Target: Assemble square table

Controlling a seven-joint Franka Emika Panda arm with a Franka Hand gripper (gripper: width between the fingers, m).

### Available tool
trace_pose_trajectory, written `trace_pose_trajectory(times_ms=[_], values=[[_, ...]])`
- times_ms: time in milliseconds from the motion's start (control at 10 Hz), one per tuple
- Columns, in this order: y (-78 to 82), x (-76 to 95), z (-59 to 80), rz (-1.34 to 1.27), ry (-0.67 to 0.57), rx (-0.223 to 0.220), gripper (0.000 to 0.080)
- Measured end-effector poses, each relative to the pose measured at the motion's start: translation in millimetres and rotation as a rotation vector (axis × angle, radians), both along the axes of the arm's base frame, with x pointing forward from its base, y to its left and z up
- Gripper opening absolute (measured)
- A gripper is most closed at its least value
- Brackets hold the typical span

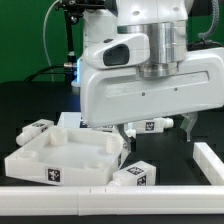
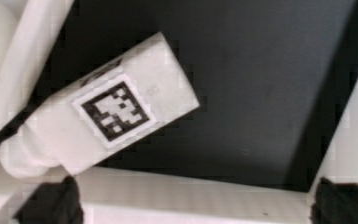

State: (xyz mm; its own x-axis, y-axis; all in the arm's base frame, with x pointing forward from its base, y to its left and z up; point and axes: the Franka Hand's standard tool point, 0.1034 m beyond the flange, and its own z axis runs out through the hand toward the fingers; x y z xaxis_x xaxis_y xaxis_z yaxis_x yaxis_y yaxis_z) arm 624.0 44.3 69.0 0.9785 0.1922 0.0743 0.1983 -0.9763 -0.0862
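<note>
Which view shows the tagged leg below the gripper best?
Wrist view: the leg fills much of the frame, its tag plain. The exterior view shows the same leg small, with two tagged faces visible.

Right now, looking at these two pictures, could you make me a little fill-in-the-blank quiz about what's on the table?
1. The square table top lies at the exterior view's ___ side.
2. The leg in the wrist view carries a black-and-white square ___.
3. The tool is ___, gripping nothing.
4. The work table is coloured ___.
Missing words: left; tag; open; black.
</note>
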Motion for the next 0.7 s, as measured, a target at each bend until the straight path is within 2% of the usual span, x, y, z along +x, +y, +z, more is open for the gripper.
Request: trace_pose_trajectory(times_ms=[100,200,300,400,700], values=[[0.0,0.3,-0.2,-0.02,-0.004,0.002,0.065],[-0.5,-0.5,-4.4,-0.181,-0.046,0.016,0.065],[3.5,-10.8,-14.0,-0.329,-0.055,0.035,0.065],[2.3,-15.8,-17.3,-0.308,-0.033,0.035,0.065],[3.2,-14.5,-17.6,-0.308,-0.034,0.036,0.065]])
